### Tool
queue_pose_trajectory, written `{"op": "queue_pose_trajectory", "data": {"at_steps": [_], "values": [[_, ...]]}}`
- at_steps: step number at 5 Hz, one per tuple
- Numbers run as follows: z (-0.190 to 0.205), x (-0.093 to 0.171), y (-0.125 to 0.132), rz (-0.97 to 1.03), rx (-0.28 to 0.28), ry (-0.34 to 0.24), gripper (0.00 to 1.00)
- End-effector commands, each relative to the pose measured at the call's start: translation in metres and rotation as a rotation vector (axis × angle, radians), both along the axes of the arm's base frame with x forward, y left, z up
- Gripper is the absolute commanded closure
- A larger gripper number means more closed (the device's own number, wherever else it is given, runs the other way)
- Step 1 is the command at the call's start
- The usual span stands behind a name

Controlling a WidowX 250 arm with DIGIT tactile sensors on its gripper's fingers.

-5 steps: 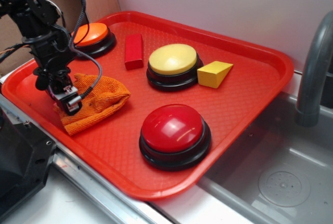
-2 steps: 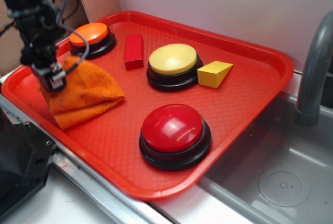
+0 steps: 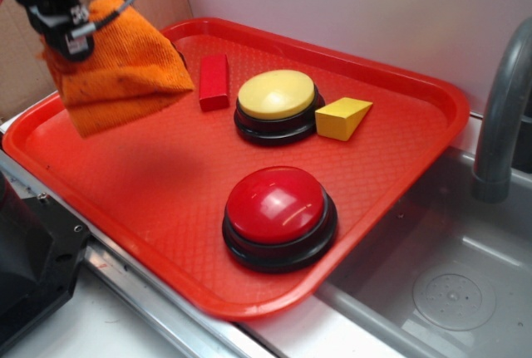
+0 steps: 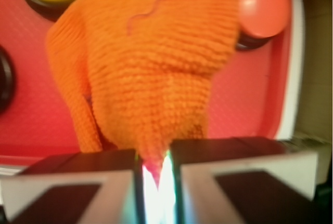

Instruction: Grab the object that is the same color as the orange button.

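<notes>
Gripper (image 3: 62, 22) at the upper left of the frame is clamped on the orange cloth (image 3: 116, 71), dangling above the red tray (image 3: 150, 183); orange button (image 4: 263, 5) peeks out behind.

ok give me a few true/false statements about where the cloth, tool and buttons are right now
1. The tool is shut on the orange cloth. True.
2. The cloth lies flat on the red tray. False: it hangs from the tool, lifted clear of the tray.
3. The yellow wedge block sits beside the yellow button. True.
4. The red block is stacked on the red button. False: it lies on the tray floor, apart from that button.
5. In the wrist view, the orange button shows past the hanging cloth. True.
6. The tool is pressing the yellow button. False: it is up over the tray's far left corner, touching only the cloth.
</notes>
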State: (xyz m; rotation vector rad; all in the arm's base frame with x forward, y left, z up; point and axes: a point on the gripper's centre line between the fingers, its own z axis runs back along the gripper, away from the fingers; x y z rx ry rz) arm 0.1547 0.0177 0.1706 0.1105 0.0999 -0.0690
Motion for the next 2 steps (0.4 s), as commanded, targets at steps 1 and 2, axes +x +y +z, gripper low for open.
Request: {"op": "queue_pose_trajectory", "data": {"at_steps": [1,2], "values": [[0.0771,0.0082,-0.0369,-0.024,0.050,-0.074,1.00],[0.0789,0.0093,-0.0379,-0.022,0.092,-0.035,1.00]]}}
